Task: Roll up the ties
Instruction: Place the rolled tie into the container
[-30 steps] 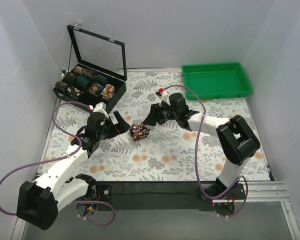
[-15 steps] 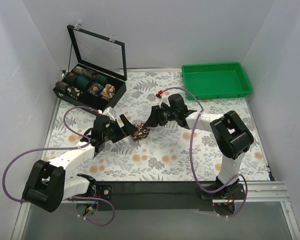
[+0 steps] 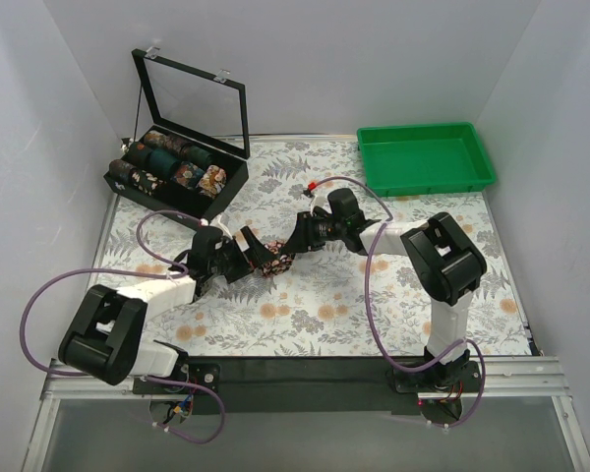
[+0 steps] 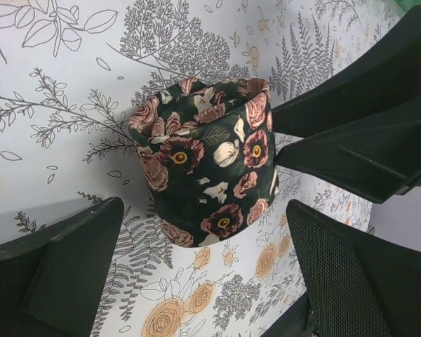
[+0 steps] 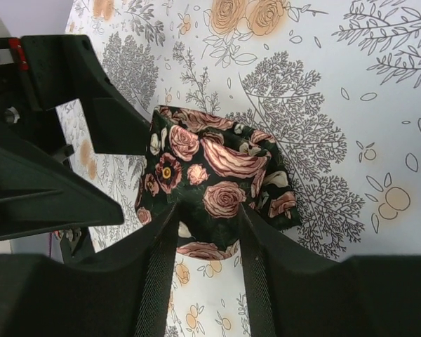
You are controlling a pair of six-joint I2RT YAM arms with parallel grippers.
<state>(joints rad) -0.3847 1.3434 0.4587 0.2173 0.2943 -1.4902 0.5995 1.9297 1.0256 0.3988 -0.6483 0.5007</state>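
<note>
One tie, a dark fist-sized roll (image 3: 273,258) printed with pink roses, lies on the floral table covering at mid-table. My left gripper (image 3: 251,258) is open, its fingers spread wide to either side of the roll (image 4: 203,161) without touching it. From the right, my right gripper (image 3: 293,246) reaches in, and its two fingers are closing at the near edge of the roll (image 5: 210,158). In the left wrist view my left gripper (image 4: 205,210) straddles the roll's near side. In the right wrist view, fabric fills the gap of my right gripper (image 5: 208,208). Several more rolled ties (image 3: 172,162) fill a box.
The black box (image 3: 226,192) with its glass lid (image 3: 192,98) raised stands at the back left. A green tray (image 3: 425,157) sits at the back right. White walls close in the table on three sides.
My left gripper has slid forward and right until its fingers flank the roll. My right gripper has moved down onto the roll and narrowed on its edge.
</note>
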